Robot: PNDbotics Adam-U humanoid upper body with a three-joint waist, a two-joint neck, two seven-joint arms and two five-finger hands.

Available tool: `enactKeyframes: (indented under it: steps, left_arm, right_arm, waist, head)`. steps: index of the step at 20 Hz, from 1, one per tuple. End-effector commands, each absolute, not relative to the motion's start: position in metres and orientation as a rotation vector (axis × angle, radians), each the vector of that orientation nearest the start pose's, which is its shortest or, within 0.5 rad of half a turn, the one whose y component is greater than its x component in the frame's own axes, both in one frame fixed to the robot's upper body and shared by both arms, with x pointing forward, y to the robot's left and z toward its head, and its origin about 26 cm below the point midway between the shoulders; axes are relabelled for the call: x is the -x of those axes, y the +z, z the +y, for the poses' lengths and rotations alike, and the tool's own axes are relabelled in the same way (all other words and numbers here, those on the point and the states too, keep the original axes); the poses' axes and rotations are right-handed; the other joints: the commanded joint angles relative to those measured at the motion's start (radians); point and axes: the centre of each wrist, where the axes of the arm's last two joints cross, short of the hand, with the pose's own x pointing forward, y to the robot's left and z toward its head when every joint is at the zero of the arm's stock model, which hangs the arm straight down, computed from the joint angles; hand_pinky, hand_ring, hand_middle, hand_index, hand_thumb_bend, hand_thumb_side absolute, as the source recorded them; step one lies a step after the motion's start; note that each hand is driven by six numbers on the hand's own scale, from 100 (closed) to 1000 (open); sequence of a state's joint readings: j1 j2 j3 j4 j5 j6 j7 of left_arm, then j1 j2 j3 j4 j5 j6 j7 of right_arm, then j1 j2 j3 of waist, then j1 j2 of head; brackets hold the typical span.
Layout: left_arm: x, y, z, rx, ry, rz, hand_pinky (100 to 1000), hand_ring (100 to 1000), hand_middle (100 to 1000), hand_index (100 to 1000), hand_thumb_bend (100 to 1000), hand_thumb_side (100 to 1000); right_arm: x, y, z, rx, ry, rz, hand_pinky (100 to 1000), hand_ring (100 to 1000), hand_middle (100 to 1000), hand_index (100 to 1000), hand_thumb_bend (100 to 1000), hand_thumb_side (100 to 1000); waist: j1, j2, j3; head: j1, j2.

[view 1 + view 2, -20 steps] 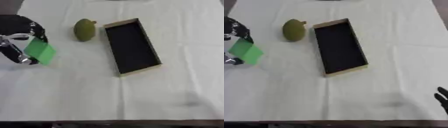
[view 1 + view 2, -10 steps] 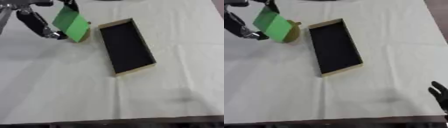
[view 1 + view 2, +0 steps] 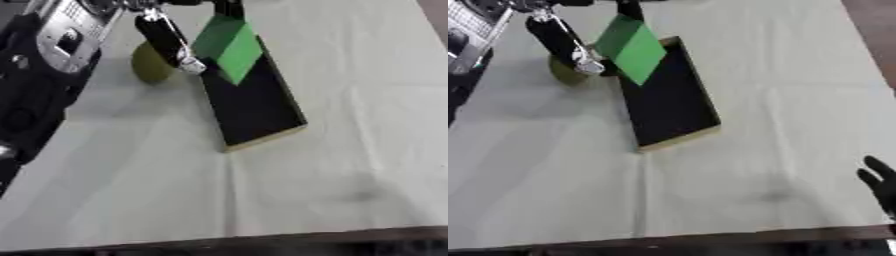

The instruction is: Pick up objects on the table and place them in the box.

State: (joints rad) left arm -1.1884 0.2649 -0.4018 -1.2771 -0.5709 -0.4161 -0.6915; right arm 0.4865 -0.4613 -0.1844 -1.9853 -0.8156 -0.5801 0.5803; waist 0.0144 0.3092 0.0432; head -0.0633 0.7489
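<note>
the green block [image 3: 229,48] hangs tilted above the box's [image 3: 254,107] far end, pinched in the left hand's [image 3: 166,35] fingers. an olive fruit [image 3: 150,64] sits at the box's ten o'clock. the right hand [image 3: 881,184] rests at four o'clock, fingers spread.

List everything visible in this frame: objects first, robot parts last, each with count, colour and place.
Green block: one, bright green, held above the far end of the box.
Box: one, black inside with tan rim, lying mid-table.
Fruit-shaped object: one, olive green, on the table left of the box, partly hidden by the hand.
Table: one, covered in pale cloth.
Left hand: one, black and silver, upper left, fingers pinching the block.
Right hand: one, black, lower right edge, idle with fingers up.
</note>
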Motion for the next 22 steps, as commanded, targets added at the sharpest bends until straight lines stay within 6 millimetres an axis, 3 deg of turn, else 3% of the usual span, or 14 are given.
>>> enactKeyframes:
  steps: [1, 11, 14, 19, 20, 22]
  left_arm:
    - [-0.428, 0.319, 0.069, 0.396, 2.572, 1.754, 737, 627, 465, 642, 100, 244]
    - [-0.453, 0.280, 0.052, 0.482, 2.749, 1.532, 750, 658, 494, 661, 107, 259]
    - [-0.457, 0.270, 0.049, 0.517, 2.778, 1.458, 791, 718, 550, 725, 217, 277]
    - [-0.458, 0.266, 0.048, 0.546, 2.753, 1.408, 938, 881, 762, 885, 399, 276]
    - [-0.458, 0.267, 0.048, 0.556, 2.748, 1.395, 952, 900, 801, 919, 372, 436]
    - [-0.458, 0.268, 0.049, 0.576, 2.741, 1.373, 981, 930, 847, 945, 401, 659]
  right_arm:
    - [-0.153, 0.066, -0.390, -0.347, 0.754, -2.430, 1000, 1000, 635, 996, 100, 470]
    - [-0.157, 0.069, -0.388, -0.366, 0.766, -2.436, 1000, 1000, 633, 999, 100, 470]
    - [-0.158, 0.069, -0.388, -0.368, 0.771, -2.435, 1000, 1000, 633, 999, 100, 470]
    - [-0.157, 0.067, -0.387, -0.362, 0.779, -2.427, 1000, 1000, 630, 1000, 100, 470]
    - [-0.157, 0.067, -0.386, -0.362, 0.781, -2.425, 1000, 1000, 629, 1000, 100, 470]
    - [-0.157, 0.066, -0.386, -0.361, 0.784, -2.422, 1000, 1000, 628, 1000, 100, 470]
  waist:
    - [-0.002, -0.020, -0.005]
    - [0.004, -0.017, -0.022]
    - [0.005, -0.016, -0.025]
    - [0.007, -0.016, -0.026]
    - [0.007, -0.016, -0.026]
    - [0.008, -0.016, -0.025]
  head:
    - [0.009, 0.007]
    - [0.021, 0.009]
    - [0.024, 0.013]
    - [0.027, 0.014]
    - [0.027, 0.014]
    - [0.028, 0.013]
